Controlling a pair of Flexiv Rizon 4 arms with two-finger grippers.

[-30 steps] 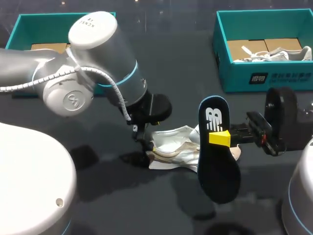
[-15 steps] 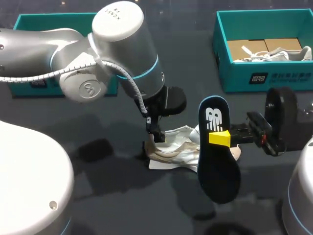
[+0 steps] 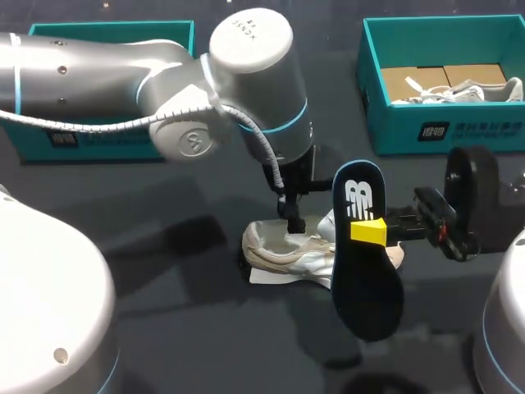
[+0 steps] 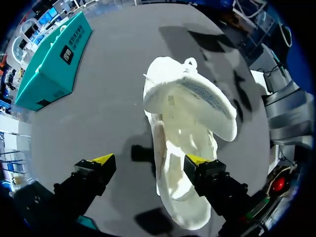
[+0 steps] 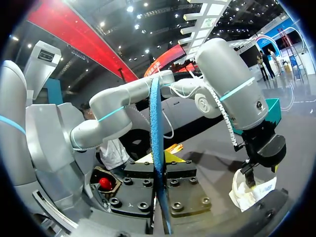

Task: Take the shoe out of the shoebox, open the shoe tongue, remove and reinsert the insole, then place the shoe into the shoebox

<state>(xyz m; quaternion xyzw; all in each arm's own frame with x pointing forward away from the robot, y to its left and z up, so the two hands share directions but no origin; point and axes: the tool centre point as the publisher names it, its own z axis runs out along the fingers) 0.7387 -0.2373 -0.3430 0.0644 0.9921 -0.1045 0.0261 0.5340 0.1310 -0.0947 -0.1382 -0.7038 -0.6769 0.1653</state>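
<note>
My right gripper (image 3: 369, 231) is clamped on the insole (image 3: 361, 287). One yellow tip sits on the dark face in the head view. The right wrist view shows the insole (image 5: 156, 113) edge-on as a blue strip, pinched between both tips of that gripper (image 5: 158, 158). It stands nearly upright above the table (image 3: 189, 328), logo end up and broad end down, in front of the shoe's right end.

The shoe (image 3: 283, 254) is white and lies on the table in front of the two teal boxes, outside both. In the left wrist view the shoe (image 4: 187, 113) has a broad flap folded back with a loop at its end — the tongue, I think.

My left gripper (image 4: 150, 159) is spread wide and holds nothing. It points down at the shoe, one tip over the shoe's side and the other over bare table. I cannot tell whether either finger touches it. In the head view the left gripper (image 3: 294, 223) meets the shoe's far edge, just beside the insole.

The right box (image 3: 394, 131) holds another white shoe (image 3: 467, 90). The left box (image 3: 115, 33) is mostly hidden behind my left arm.
</note>
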